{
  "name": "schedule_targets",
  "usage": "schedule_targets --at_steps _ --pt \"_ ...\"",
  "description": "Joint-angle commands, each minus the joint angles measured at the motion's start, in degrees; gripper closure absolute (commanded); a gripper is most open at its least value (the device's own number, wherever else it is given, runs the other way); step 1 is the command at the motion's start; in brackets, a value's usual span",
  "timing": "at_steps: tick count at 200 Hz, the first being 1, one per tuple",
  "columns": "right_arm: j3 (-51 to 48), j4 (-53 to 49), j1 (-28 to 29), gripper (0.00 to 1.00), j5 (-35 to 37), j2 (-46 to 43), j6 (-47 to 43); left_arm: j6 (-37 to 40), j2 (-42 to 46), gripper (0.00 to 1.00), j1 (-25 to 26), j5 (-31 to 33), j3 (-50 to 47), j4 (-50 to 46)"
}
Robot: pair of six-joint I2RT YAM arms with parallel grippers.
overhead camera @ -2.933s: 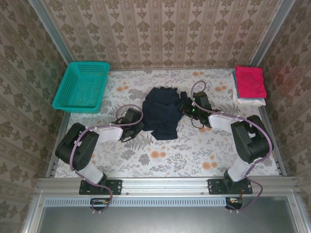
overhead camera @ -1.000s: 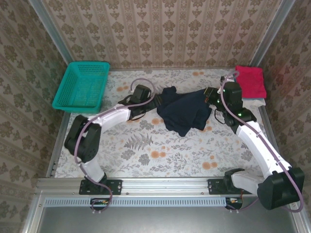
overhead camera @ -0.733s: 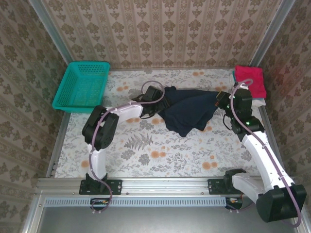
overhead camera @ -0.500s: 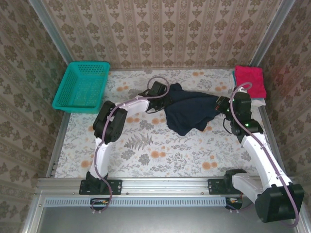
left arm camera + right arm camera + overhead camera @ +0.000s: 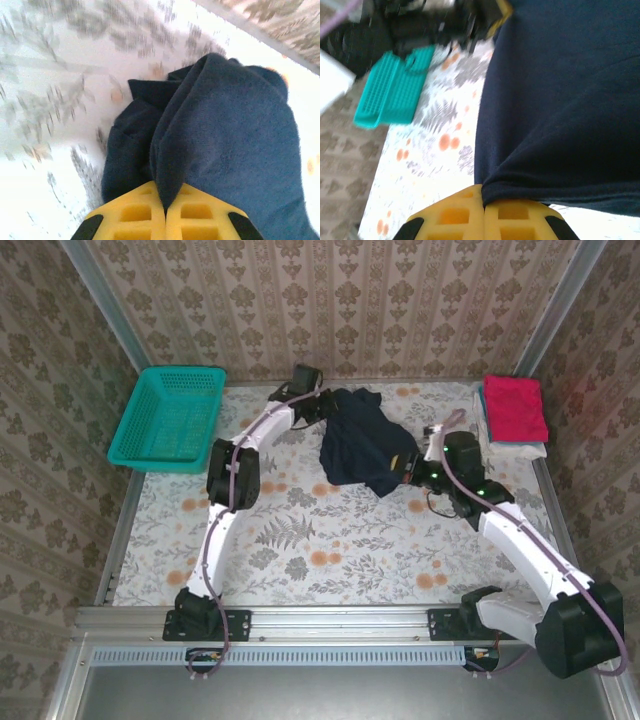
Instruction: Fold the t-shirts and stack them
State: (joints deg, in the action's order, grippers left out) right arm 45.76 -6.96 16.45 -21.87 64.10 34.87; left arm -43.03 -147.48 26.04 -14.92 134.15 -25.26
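both sets of jaws are clamped on the dark navy t-shirt [image 5: 358, 440]: the left gripper [image 5: 322, 406] pinches a bunched fold at its far end, by the middle of the table [image 5: 330, 540] far edge, and the right gripper [image 5: 409, 468] pinches a hem at its near-right end. the crumpled cloth's long axis runs diagonally between them. i judge spreading must pull along that line; the magenta t-shirt [image 5: 515, 405] on the white t-shirt [image 5: 505, 449], at the far right corner, lies nearer the right arm.
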Motion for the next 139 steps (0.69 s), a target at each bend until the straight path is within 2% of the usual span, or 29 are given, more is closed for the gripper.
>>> schedule_targets --at_steps 1,9,19,24,28,35,40,44,52,64,75,105,123,139 --pt "4.23 6.55 4.31 1.00 -4.19 2.57 0.46 6.69 -2.74 1.00 -3.55 -2.16 11.81 -8.63" --pt "5.08 7.89 5.40 1.00 -4.05 3.75 0.74 6.97 -3.56 1.00 -4.34 -3.45 14.73 -9.76" --pt "5.84 8.74 5.94 0.93 -2.95 5.23 1.05 7.25 -3.53 1.00 -5.13 -4.48 16.54 -11.30" --pt "6.19 8.76 6.02 0.88 -2.12 6.05 1.15 7.49 -2.90 1.00 -5.37 -4.37 16.33 -11.95" --pt "6.39 8.41 5.99 0.79 -1.15 6.62 1.10 7.84 -2.15 1.00 -5.58 -4.15 15.73 -12.28" --pt "7.13 7.03 5.95 0.53 1.05 7.59 0.65 8.71 -0.29 0.79 -5.74 -3.26 13.67 -12.57" --pt "7.63 5.24 5.87 0.38 2.88 8.02 -0.07 9.27 1.51 0.62 -5.86 -2.61 11.56 -12.35" --pt "8.30 3.51 5.76 0.30 4.60 8.27 -0.85 9.78 3.09 0.45 -5.82 -1.97 9.26 -12.03" --pt "8.96 0.74 5.52 0.22 8.84 8.04 -1.69 10.67 6.73 0.21 -5.83 -0.64 4.21 -10.74" --pt "7.54 0.04 4.03 0.17 13.96 6.69 -1.21 11.58 12.75 0.01 -5.83 2.01 -4.23 -8.41" --pt "5.49 0.41 1.31 0.16 15.45 5.68 0.46 11.82 18.38 0.00 -5.81 4.64 -12.71 -6.07" --pt "1.98 1.12 -4.59 0.16 13.23 5.78 0.34 8.32 35.97 0.00 -5.44 12.05 -39.45 5.40" --pt "3.09 0.81 -5.03 0.18 11.51 9.26 -3.13 4.88 42.69 0.01 -4.73 12.12 -51.22 10.26" --pt "6.59 -0.66 -4.98 0.19 9.32 14.47 -5.19 0.89 45.43 0.07 -3.37 11.47 -59.06 14.10"
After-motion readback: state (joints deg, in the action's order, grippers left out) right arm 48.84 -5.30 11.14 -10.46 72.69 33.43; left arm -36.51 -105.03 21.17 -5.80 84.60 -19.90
